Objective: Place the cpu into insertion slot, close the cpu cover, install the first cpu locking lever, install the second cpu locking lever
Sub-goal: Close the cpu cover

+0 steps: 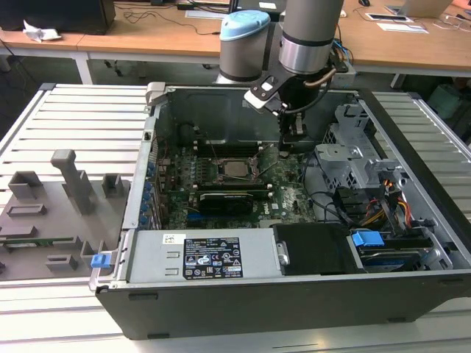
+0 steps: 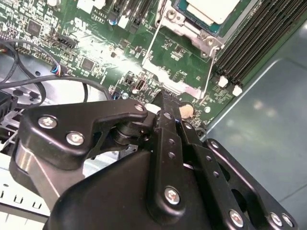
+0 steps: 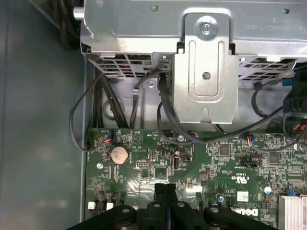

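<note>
- A grey moulded tray (image 1: 44, 220) lies by the worktop (image 1: 73, 110) edge at the exterior view's left.
- An open computer case (image 1: 257, 301) takes up the worktop's middle.
- The cpu (image 1: 235, 168) sits in its socket (image 2: 184, 26) in the middle of the motherboard (image 1: 291, 198), silvery top up. A thin wire lever (image 2: 149, 45) runs beside the socket.
- The claw (image 1: 294, 141) hangs over the board, toward the exterior view's right of the cpu. Its fingers are pressed together and hold nothing, near a coin battery (image 3: 119, 154).

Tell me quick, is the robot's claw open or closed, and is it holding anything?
The gripper is closed tight, with nothing to be seen held in it.
</note>
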Controlling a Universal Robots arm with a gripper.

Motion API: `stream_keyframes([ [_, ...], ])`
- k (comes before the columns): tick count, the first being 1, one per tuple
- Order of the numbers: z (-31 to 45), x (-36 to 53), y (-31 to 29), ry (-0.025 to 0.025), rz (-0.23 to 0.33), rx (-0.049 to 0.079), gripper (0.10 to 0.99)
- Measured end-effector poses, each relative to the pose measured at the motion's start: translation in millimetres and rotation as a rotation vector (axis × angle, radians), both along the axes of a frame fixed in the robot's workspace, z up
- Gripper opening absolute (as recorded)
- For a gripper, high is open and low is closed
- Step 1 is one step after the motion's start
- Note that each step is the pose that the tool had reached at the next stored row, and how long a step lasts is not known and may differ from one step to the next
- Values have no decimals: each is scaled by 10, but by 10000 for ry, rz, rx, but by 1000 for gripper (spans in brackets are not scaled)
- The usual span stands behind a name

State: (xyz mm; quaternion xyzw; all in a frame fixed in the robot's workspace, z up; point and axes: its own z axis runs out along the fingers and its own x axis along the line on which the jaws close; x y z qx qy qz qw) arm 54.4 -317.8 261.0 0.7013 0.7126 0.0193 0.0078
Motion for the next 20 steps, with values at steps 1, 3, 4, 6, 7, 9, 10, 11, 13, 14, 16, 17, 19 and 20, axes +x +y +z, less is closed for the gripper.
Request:
stream_keyframes([
  [1, -10, 10, 1, 6, 1, 1, 102],
  [3, -36, 17, 0, 13, 0, 0, 102],
  [4, -59, 20, 0, 21, 0, -1, 102],
  [6, -99, 22, 0, 64, 0, 1, 102],
  [7, -99, 22, 0, 134, 0, -1, 102],
  [9, -98, 22, -1, 356, 0, -2, 102],
  [10, -99, 22, 0, 438, 0, 0, 102],
  [11, -99, 22, 0, 489, 0, -2, 102],
  [13, -99, 11, 0, 501, -1, 0, 102],
  [14, -99, 3, 0, 501, -1, -1, 102],
  [16, -99, -24, 0, 501, 0, -1, 102],
  [17, -99, -39, 0, 502, -1, -1, 102],
  [19, -99, -86, 0, 501, 1, -1, 102],
  [20, -99, -108, 0, 500, 0, -1, 102],
])
